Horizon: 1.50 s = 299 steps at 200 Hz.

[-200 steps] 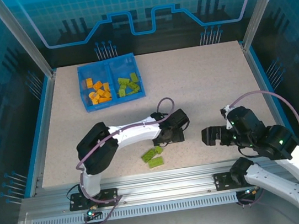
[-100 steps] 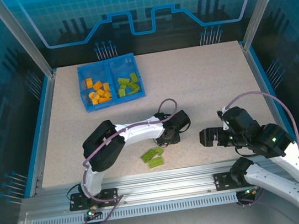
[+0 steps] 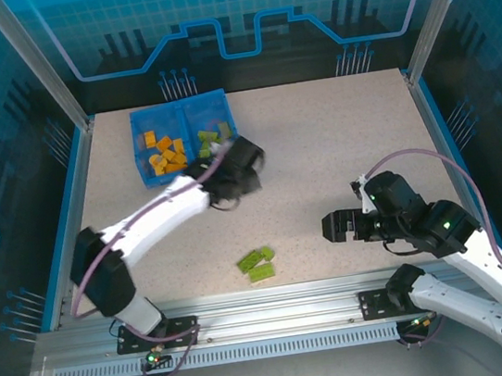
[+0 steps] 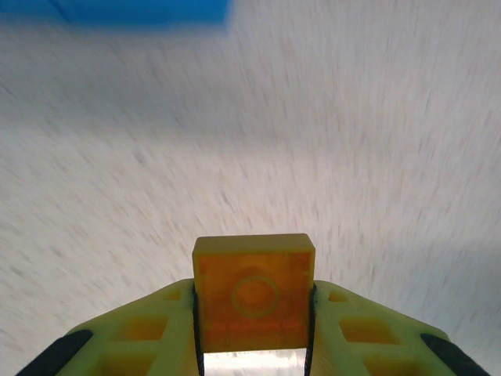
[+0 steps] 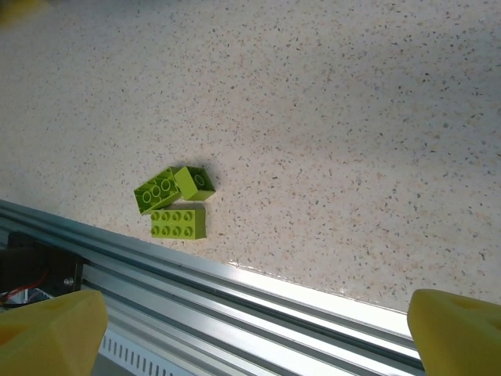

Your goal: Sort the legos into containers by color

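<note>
Gripping an orange brick (image 4: 254, 290), the left claw (image 4: 254, 313) hangs by the blue tray's (image 3: 181, 101) lower-right corner; next it should shift over the orange compartment (image 3: 142, 156) and release, while the right claw (image 3: 331, 228) waits spread near three green bricks (image 5: 176, 200).

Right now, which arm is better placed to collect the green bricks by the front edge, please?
Right: the right gripper hangs open near the green bricks; the left gripper holds an orange brick up by the tray.
</note>
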Tool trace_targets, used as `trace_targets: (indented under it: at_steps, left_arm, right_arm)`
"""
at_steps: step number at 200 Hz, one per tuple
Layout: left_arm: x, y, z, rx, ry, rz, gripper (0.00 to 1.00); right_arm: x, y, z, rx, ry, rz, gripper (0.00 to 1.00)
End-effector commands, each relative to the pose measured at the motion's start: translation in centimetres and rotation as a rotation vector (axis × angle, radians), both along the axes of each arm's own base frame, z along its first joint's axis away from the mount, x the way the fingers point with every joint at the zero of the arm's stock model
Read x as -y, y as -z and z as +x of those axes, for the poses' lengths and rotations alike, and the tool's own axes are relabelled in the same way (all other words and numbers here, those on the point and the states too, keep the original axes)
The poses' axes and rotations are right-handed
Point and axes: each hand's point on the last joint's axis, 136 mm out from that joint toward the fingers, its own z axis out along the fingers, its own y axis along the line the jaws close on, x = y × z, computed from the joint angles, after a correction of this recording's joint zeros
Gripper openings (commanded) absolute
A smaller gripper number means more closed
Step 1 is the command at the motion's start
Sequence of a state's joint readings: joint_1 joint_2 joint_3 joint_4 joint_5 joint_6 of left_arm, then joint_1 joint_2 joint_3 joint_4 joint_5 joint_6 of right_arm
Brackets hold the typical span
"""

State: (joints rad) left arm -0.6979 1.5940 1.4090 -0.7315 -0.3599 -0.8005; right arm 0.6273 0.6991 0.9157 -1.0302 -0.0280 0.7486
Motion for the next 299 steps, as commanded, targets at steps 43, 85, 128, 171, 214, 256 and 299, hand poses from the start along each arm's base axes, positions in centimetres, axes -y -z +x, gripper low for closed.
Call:
trace_targets:
  at_steps: [43,85,128,171,214,256,299]
  left_arm:
    - [-16.6,-3.5,12.3,0.064,-0.288,0.012,0.27]
    - [-20.2,1.6,20.3,-0.028,-0.346,-0.079,0.28]
    - [-20.8,4.7,24.5,-0.064,-0.356,-0.127,0.46]
    - [-21.0,1.9,25.0,0.013,-0.328,-0.116,0.56]
    - [-18.9,-5.4,20.6,0.13,-0.25,-0.174,0.53]
    - [-13.0,-14.0,10.2,0.373,0.022,-0.162,0.51]
    - [-5.2,-16.1,-3.1,0.602,0.62,-0.002,0.52]
  right_arm:
    - [-1.2,-1.1,1.3,0.012,0.008,0.044,1.0]
    - [-0.9,-1.3,1.0,0.0,0.014,0.04,0.99]
    - [-0.3,-1.8,0.6,0.001,0.032,0.033,0.99]
    - [-0.1,-1.7,0.4,-0.002,0.044,0.044,0.99]
    - [-1.0,-1.2,1.2,0.004,0.009,0.029,0.99]
    - [-4.4,0.2,2.3,-0.003,-0.112,-0.019,0.97]
    - [-10.3,2.5,2.4,0.023,-0.339,-0.142,0.92]
